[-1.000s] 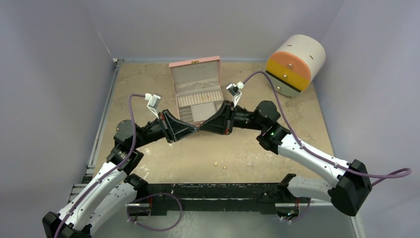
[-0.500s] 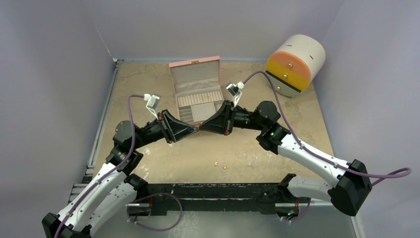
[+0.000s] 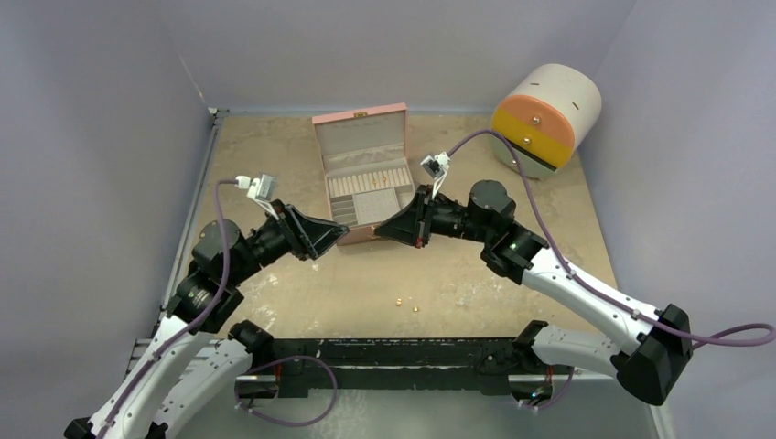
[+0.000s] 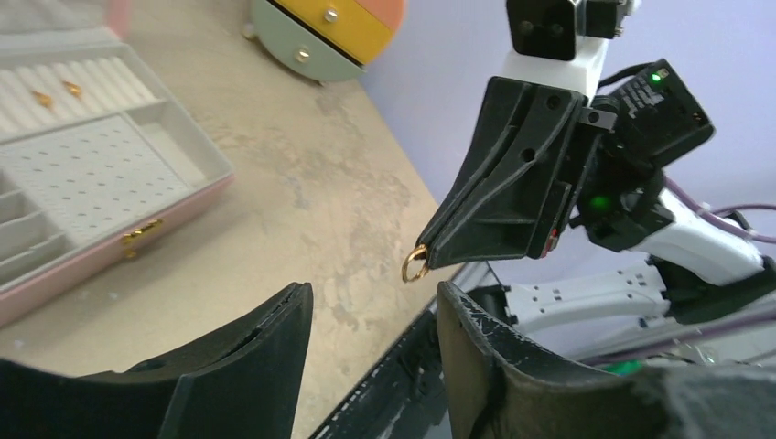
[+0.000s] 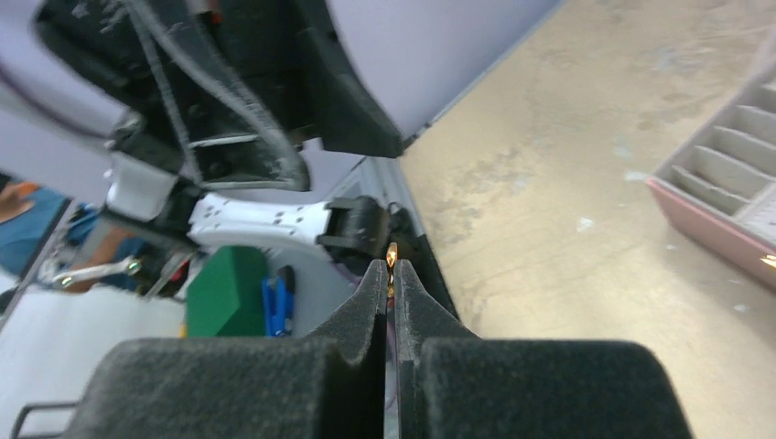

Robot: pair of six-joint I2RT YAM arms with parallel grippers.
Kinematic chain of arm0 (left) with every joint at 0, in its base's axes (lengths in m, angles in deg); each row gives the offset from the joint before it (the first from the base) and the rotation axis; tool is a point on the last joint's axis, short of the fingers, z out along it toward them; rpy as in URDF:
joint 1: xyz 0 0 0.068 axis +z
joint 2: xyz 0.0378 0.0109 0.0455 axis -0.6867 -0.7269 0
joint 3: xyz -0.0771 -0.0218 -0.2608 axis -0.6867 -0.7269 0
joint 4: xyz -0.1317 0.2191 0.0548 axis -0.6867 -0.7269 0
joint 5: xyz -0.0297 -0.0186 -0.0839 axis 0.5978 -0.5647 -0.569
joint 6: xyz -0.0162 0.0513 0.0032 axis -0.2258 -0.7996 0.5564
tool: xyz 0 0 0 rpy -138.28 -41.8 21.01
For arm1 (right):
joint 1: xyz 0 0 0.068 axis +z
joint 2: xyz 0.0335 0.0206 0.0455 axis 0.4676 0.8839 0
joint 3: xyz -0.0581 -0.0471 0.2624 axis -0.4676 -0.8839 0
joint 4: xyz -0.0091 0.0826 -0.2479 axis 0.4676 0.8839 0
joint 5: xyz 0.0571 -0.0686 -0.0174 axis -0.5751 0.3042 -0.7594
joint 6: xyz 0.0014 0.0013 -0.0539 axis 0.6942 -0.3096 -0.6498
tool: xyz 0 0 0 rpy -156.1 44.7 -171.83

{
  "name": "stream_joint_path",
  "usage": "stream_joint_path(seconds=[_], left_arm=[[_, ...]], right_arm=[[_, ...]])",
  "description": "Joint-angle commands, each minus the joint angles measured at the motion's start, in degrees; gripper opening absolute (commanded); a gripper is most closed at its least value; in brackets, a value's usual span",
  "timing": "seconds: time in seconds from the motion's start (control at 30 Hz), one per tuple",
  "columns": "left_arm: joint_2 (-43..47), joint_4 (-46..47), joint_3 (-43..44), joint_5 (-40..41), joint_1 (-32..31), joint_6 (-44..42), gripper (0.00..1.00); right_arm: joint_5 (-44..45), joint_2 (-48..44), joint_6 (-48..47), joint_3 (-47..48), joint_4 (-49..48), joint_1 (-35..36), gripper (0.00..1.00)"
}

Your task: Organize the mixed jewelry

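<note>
Ring (image 4: pixel 414 266) of thin round gold metal sits pinched in the black right claw (image 4: pixel 426 250); the left claw (image 4: pixel 371 306) stands open.

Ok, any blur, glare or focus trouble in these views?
Top external: even soft light, sharp, though the loose gold pieces are mere specks. Left wrist: gold ring crisp at the tip of the right gripper, no glare. Right wrist: the other gripper and the background blurred.
</note>
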Motion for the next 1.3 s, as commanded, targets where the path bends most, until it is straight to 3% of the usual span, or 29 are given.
stream_joint_path(seconds=[0.0,0.23,0.5,1.03,1.27], left_arm=[[1.4,-9.7,5.5,9.9,0.2,-7.5,0.54],[2.9,-18.7,8.8,20.6,0.2,-13.0,0.57],[5.6,-23.0,8.7,32.2,0.2,-14.3,0.57],[9.8,-23.0,3.3,39.5,0.2,-13.1,0.58],[10.9,-23.3,2.7,41.9,0.2,-12.4,0.6]], right_arm=[[10.0,-0.6,-10.8,7.3,12.1,-0.2,0.0],[22.2,5.6,-19.3,14.5,24.6,-0.2,0.0],[32.0,17.2,-26.9,23.1,28.7,-0.2,0.0],[39.5,41.9,-29.4,41.2,30.4,-0.1,0.0],[42.7,48.6,-28.8,45.9,28.6,-0.3,0.0]])
